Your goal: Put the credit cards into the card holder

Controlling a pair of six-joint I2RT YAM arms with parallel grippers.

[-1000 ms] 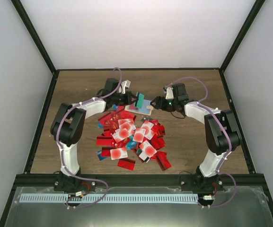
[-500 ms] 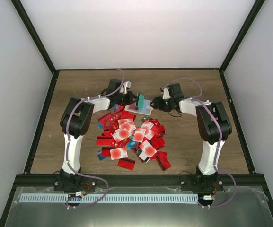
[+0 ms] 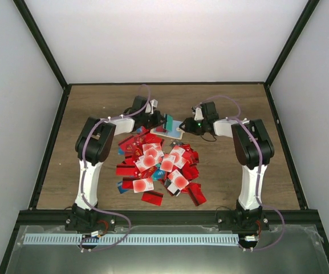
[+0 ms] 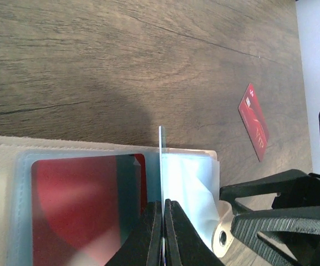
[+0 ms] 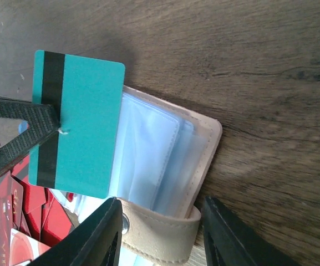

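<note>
Here, at frame centre, left gripper (image 4: 162, 213) clamps a teal card (image 5: 79, 127) upright over the open card holder (image 5: 203, 138); right gripper (image 5: 160, 219) jaws stand apart, flanking its strap (image 5: 160, 239).

The holder (image 5: 207, 138) lies open on the counter (image 5: 270, 66), just behind the heap of cards (image 3: 158, 165), between the left gripper (image 4: 163, 206) and right gripper (image 5: 160, 210). One card (image 5: 76, 122) stands on edge over its pockets, in the left jaws.

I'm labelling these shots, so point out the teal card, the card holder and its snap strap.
teal card (image 5: 90, 127): right wrist view, plain teal face.
card holder (image 5: 148, 160): right wrist view, clear pocket.
snap strap (image 5: 162, 235): right wrist view, tan band.
</note>
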